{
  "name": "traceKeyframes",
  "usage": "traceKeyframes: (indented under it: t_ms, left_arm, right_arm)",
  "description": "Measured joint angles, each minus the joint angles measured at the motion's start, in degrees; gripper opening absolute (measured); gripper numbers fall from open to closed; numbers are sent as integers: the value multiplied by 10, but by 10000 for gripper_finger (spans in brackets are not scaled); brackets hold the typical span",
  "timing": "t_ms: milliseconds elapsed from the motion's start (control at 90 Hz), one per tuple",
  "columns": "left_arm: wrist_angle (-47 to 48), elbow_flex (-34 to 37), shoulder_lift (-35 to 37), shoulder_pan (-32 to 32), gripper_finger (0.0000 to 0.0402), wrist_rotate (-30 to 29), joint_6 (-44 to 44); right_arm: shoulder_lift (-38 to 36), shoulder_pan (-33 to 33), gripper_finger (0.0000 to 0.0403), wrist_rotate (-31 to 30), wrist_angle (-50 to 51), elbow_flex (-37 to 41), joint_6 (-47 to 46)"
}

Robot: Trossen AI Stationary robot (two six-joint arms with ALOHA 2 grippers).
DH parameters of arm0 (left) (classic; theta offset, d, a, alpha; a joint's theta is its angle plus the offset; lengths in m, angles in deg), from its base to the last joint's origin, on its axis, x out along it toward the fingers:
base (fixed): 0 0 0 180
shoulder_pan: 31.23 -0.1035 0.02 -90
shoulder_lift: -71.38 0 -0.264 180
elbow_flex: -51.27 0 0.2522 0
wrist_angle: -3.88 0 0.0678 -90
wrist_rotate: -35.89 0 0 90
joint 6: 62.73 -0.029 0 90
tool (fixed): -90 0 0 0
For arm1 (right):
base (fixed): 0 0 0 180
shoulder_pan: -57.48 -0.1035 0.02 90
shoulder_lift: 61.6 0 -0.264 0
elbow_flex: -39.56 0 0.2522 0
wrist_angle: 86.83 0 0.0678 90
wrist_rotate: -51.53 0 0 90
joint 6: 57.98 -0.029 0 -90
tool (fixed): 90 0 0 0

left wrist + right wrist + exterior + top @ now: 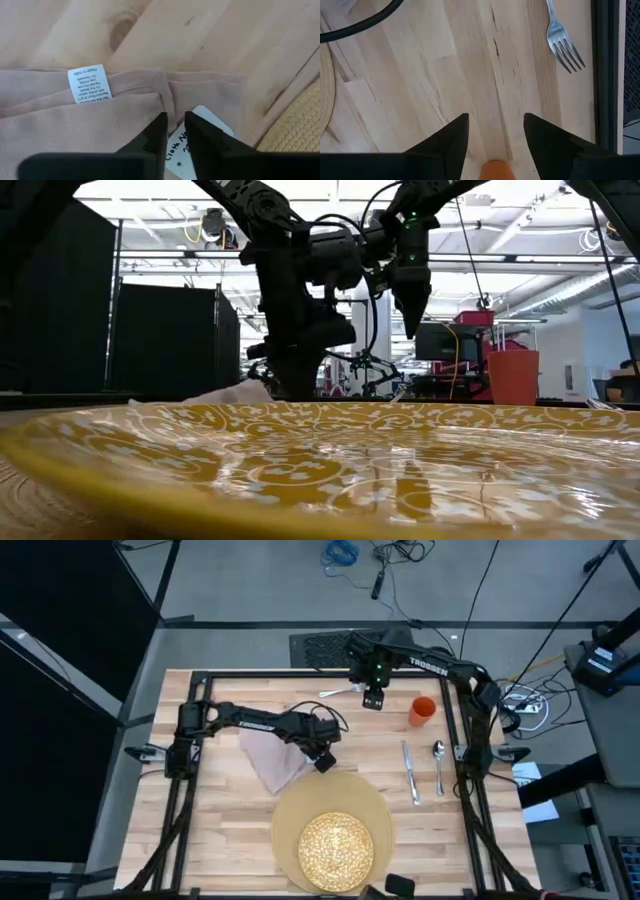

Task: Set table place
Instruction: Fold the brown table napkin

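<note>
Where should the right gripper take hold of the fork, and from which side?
Probably the handle's middle, from straight above. The fork lies flat on the table near its far edge, so the open right gripper beside it could close across the thin handle. The tines are wider and harder to pinch.

The pale wooden desk carries a tan placemat, beige napkin, fork, knife, spoon and orange cup.

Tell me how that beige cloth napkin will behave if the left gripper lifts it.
The beige cloth napkin lies creased in soft folds, so it will likely droop and unfold. It looks thin, probably very light. The left gripper, nearly closed at one edge, may catch just one layer.
</note>
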Motion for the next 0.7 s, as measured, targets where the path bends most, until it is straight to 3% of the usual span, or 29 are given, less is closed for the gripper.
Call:
traceKeyframes:
  t_ms: [200, 411, 700]
  left_arm:
    - [3, -1, 0, -4, 122, -5, 19]
    - [0, -1, 0, -4, 125, -41, 15]
    - [-7, -2, 1, -4, 125, -41, 15]
  right_arm:
    - [0, 0, 176, 0, 0, 0, 0]
    - [0, 0, 176, 0, -1, 0, 0]
    - [0, 0, 176, 0, -2, 0, 0]
